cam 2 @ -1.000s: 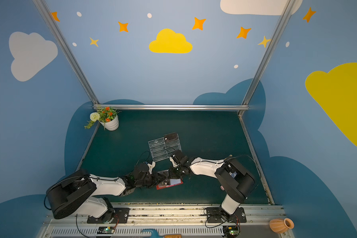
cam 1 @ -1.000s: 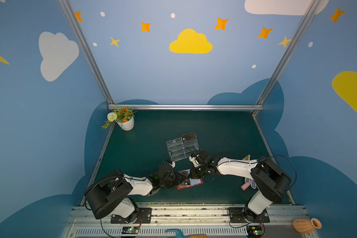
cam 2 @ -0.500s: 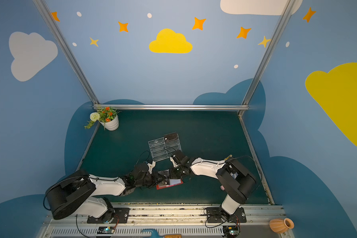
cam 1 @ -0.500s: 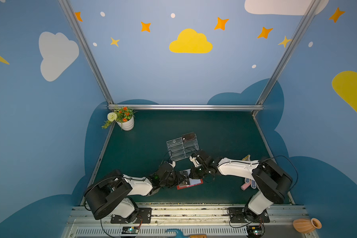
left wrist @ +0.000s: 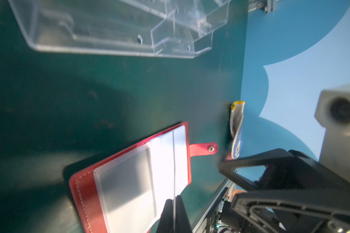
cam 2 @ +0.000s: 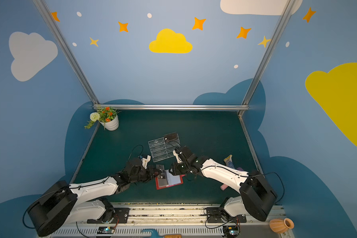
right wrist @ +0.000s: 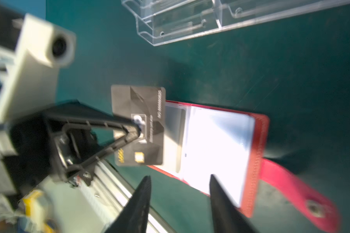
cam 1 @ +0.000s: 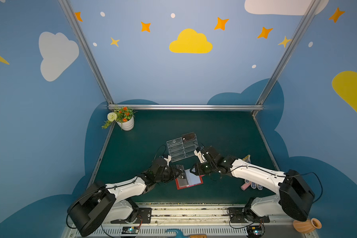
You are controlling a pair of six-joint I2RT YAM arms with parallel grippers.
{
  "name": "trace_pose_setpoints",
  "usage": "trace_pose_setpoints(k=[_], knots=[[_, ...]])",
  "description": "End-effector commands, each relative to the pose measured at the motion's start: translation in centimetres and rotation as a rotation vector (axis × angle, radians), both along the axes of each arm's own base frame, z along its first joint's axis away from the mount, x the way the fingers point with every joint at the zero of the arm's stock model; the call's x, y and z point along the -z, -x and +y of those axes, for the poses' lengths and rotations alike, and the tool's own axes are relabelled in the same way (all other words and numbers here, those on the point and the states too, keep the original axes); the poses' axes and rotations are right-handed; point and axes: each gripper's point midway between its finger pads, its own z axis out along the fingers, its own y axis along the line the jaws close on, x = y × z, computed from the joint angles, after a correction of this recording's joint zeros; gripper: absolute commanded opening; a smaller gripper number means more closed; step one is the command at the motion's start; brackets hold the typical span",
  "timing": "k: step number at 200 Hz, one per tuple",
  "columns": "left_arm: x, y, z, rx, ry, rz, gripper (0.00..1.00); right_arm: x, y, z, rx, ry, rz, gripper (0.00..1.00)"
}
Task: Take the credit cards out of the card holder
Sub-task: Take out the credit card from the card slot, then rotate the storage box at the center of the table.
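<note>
Gripping a flat dark brown-black rectangular credit card (right wrist: 146,100), the left hand (right wrist: 138,126) has its fingers pressed together on it. The card sits at the edge of the open red leather-like booklet card holder (right wrist: 261,141), which lies flat on the dark green table (cam 1: 225,131) with its clear plastic sleeves up and its snap tab (right wrist: 291,187) spread out. The right hand (right wrist: 180,179) hovers over the holder, fingers apart, holding nothing. Just behind stands a clear acrylic tiered stand (cam 1: 180,148), bearing another dark card (cam 1: 188,136).
</note>
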Motion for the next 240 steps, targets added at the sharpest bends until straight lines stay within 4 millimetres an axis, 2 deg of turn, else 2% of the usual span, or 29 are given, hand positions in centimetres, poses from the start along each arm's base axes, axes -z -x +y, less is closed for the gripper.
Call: trace_pose_setpoints(k=[1,17,33,52,81,99,153,174,203,215,240], knots=[[-1.6,-0.3,0.4,0.083,-0.034,-0.048,0.04,-0.5,0.2,-1.5,-0.009,0.032,-0.052,0.72],[-2.9,-0.9,0.8,0.127,-0.05,-0.083,0.04,-1.2,0.3,-2.3,-0.008,0.026,-0.099,0.85],[-4.3,-1.9,1.7,0.149,-0.072,-0.113,0.04,-1.8,0.2,-3.2,0.012,0.021,-0.138,0.9],[-6.6,-3.7,1.9,0.132,-0.014,-0.148,0.04,-2.6,0.3,-4.0,0.009,0.006,-0.163,0.91],[-8.8,-6.2,2.4,0.133,-0.025,-0.175,0.04,-3.2,0.3,-4.8,0.0,0.001,-0.179,0.91],[-10.3,-7.8,2.9,0.135,-0.018,-0.185,0.04,-3.4,0.3,-4.7,-0.019,-0.013,-0.182,0.92],[-13.4,-11.6,5.1,0.171,-0.03,-0.235,0.04,-1.1,-3.4,-5.7,0.114,0.005,-0.041,0.92],[-13.8,-12.4,5.6,0.23,-0.077,-0.252,0.04,0.5,-5.2,-5.2,0.126,0.004,0.028,0.82],[-14.3,-14.1,6.3,0.265,-0.053,-0.292,0.04,2.7,-7.9,-4.3,0.14,0.02,0.103,0.49],[-14.6,-14.7,6.4,0.277,-0.051,-0.316,0.04,3.3,-8.9,-4.1,0.153,0.03,0.107,0.42],[-14.6,-15.8,6.8,0.291,-0.074,-0.337,0.04,4.3,-10.8,-4.1,0.178,0.061,0.119,0.35]])
